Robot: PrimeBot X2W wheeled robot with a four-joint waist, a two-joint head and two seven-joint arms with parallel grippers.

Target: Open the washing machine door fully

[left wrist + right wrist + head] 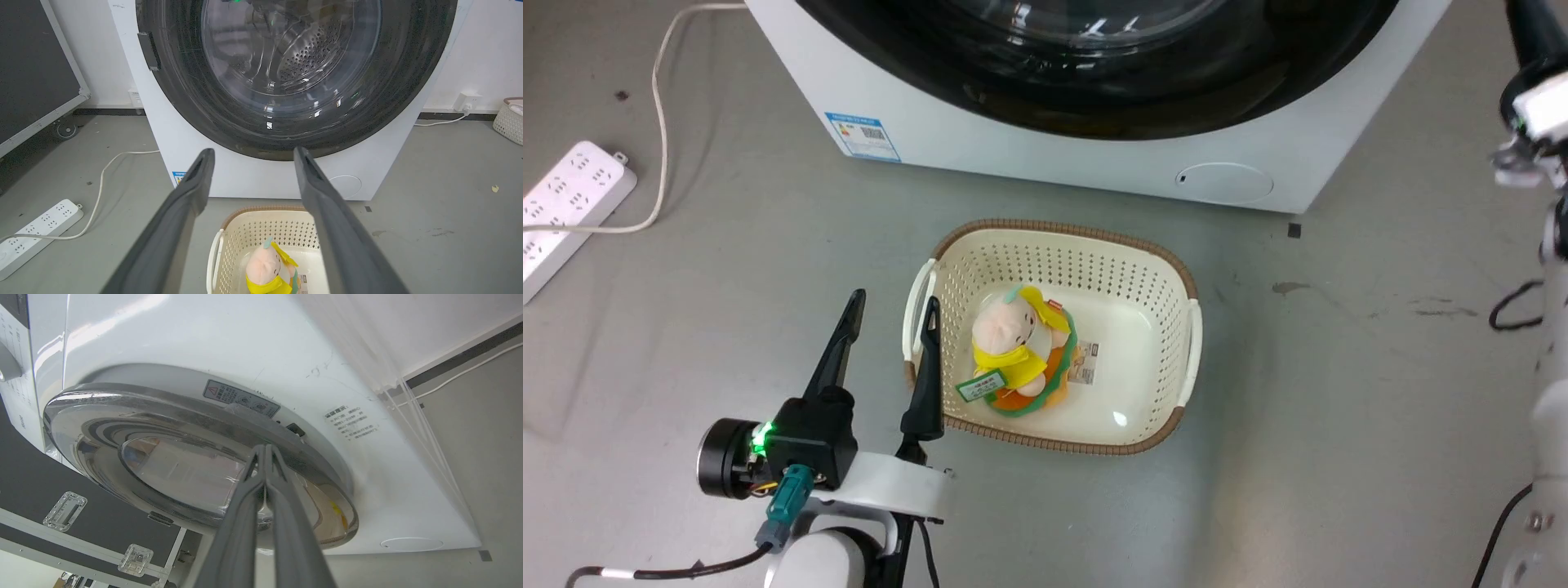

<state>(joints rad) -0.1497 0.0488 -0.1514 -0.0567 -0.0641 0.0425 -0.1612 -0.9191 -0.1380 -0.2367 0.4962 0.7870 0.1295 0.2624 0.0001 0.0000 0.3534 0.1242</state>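
The door point(196, 102) stood a little off the front of the machine point(1045, 155) and looked slightly ajar. The right gripper point(265, 448) had its jaws pressed together, with the tips close to the door's rim. I could not tell if they touched it. Thin tips like that could slip off the shiny rim, and then the door would not open further. A hard poke could scratch the glass. The left gripper point(894, 299) hung low, jaws spread and holding nothing, just beside the basket point(1086, 237). A wide swing could bump it.
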